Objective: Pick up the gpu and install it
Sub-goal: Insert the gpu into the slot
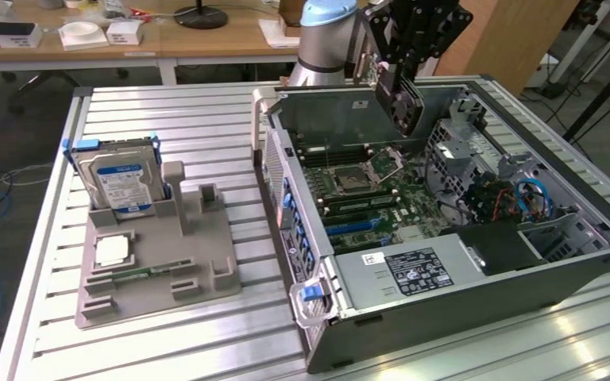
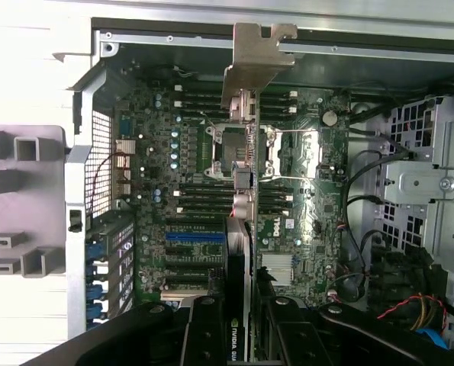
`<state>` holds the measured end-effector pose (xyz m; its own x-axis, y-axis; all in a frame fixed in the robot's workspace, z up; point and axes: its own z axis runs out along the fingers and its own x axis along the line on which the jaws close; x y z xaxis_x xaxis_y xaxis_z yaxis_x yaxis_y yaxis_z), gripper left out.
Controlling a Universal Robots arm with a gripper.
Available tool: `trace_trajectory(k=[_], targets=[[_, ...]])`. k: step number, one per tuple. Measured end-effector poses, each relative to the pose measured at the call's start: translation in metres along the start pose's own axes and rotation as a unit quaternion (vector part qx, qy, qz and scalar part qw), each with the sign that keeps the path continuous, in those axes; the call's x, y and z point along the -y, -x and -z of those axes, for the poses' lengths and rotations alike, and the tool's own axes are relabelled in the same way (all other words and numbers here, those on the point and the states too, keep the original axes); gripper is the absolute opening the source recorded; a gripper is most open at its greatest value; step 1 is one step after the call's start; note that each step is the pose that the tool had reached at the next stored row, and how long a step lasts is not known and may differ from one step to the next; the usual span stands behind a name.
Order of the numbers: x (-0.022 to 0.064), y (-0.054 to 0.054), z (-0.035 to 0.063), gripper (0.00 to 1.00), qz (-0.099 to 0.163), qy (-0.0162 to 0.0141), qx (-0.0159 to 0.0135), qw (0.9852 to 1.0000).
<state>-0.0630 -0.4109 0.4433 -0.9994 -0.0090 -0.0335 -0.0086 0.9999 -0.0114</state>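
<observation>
In the exterior view, found the end effector (image 1: 395, 67) clamped on the gpu (image 1: 400, 103), gripping the card by its upper end and hanging it steeply downward. Saw the card held over the open computer case (image 1: 475, 309), directly below the end effector, with its lower end near the rear wall and above the motherboard (image 1: 374, 198); could not tell whether it touched anything there. Well off toward the exterior view's left of the end effector, noted a grey fixture (image 1: 156, 270) on the slatted metal desk (image 1: 167, 119), carrying a blue-labelled hard drive (image 1: 121, 184) upright and a small square CPU chip (image 1: 111, 252) lying flat. In the wrist view, looked straight down past the end effector (image 2: 242, 335), its black fingers (image 2: 204, 335) pressed on either side of the gpu (image 2: 238, 244), seen edge-on with the silver end bracket (image 2: 257, 65) at the far end. Beneath the card, made out the motherboard (image 2: 188, 198) and its CPU socket (image 2: 227, 149), and beside the case the grey fixture (image 2: 20, 191).
</observation>
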Motion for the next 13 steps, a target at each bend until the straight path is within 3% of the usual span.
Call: trace_trajectory(k=[13], targets=[[0.0000, 0.0000, 0.0000, 0.26, 0.008, 0.0003, 0.0001, 1.0000]])
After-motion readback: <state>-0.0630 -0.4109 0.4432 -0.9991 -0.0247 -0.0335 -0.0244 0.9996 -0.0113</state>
